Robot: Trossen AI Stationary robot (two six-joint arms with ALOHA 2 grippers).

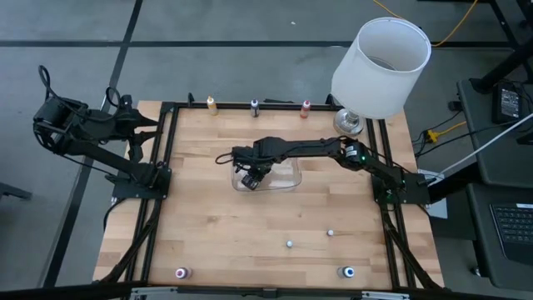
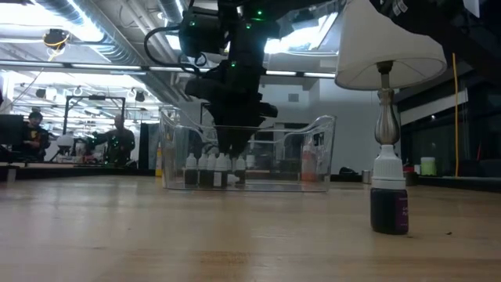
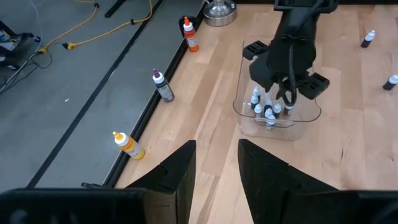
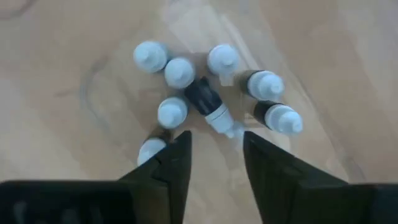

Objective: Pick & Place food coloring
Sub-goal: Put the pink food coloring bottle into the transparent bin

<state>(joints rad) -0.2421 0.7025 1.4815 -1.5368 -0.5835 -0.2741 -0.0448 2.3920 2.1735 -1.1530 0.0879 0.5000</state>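
A clear plastic container stands mid-table. In it are several small white-capped food coloring bottles, upright, and a dark one lies tipped among them. My right gripper hangs over them, pointing down into the container, open with nothing between its fingers. My left gripper is open and waits raised by the table's left edge. Larger bottles stand elsewhere: yellow, dark and red at the far edge, pink and blue at the near edge.
A lamp with a white shade stands at the far right corner. Two small whitish things lie on the near half of the wooden table. A dark bottle stands close to the low camera.
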